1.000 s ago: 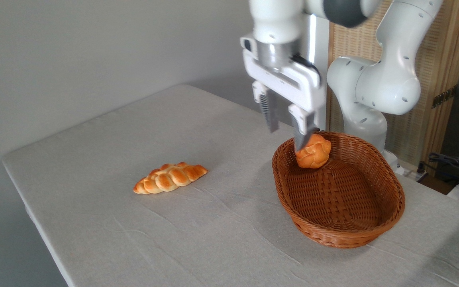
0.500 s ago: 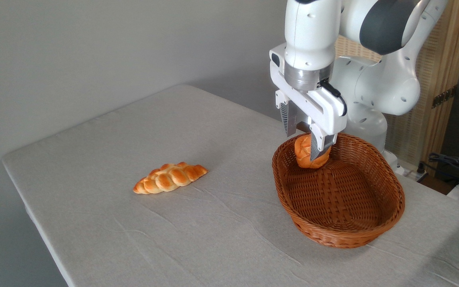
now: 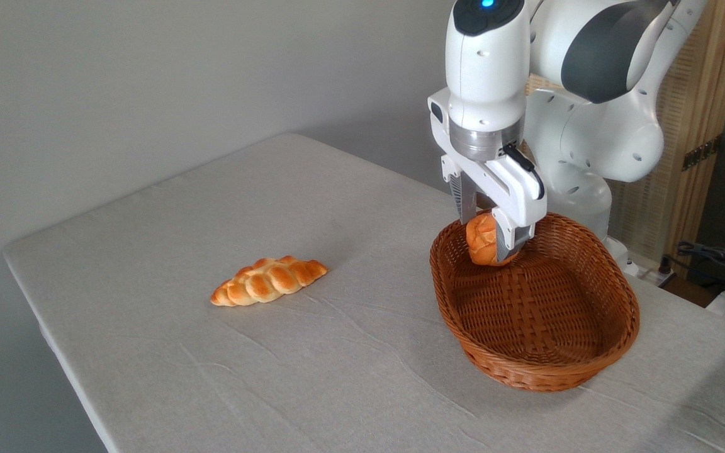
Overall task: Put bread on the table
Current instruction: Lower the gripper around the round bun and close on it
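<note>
- I see my gripper (image 3: 487, 226) pointing straight down at the back end of the wicker basket (image 3: 583, 365).
- Its two fingers sit on either side of the bread (image 3: 481, 238), one behind it and one in front. They are not squeezing it yet, just close beside it. They are still wide open.
- The bread is a small round bun, shiny and orange on top. It sits inside the basket, near the rim at about 11 o'clock of the basket's oval. It is not lifted yet.
- I think the bun is light, so lifting it should be easy.
- The crust looks smooth and glossy, so I guess it could slip. It is round too, so it might roll or pop out if I pinch it off to one side.
- I can't tell if it is soft or hard. If it is soft, a big squeeze could squash it. I would squeeze gently.
- The best place to hold it, I think, is across its fat middle, with the fingers low on its sides.
- The table (image 3: 180, 214) has lots of bare grey cloth. A long braided loaf (image 3: 268, 280) lies at about 9 o'clock from the basket, well apart from it.
- I would set the bun down on the cloth between the loaf and the basket.
</note>
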You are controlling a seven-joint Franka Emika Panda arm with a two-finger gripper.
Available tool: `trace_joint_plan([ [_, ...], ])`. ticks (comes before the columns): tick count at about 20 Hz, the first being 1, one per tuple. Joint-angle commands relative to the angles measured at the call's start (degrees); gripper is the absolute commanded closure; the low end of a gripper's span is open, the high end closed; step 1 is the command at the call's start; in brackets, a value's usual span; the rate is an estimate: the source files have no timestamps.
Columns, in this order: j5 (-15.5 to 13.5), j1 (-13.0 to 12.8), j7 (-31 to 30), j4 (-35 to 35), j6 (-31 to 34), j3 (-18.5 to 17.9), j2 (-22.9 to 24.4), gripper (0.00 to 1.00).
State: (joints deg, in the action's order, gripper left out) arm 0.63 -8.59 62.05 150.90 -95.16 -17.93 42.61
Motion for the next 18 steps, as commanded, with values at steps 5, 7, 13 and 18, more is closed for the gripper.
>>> trace_joint_plan([
  [5,1.83,-0.37,1.15,2.11,-1.35,-1.14,-0.25,0.01],
  [7,1.83,-0.37,1.15,2.20,-1.35,-1.14,-0.34,0.04],
  [13,1.83,-1.16,1.15,2.99,-2.14,-2.81,-0.78,0.43],
  [18,1.92,-2.92,0.97,2.90,-2.40,-3.16,-1.22,0.92],
])
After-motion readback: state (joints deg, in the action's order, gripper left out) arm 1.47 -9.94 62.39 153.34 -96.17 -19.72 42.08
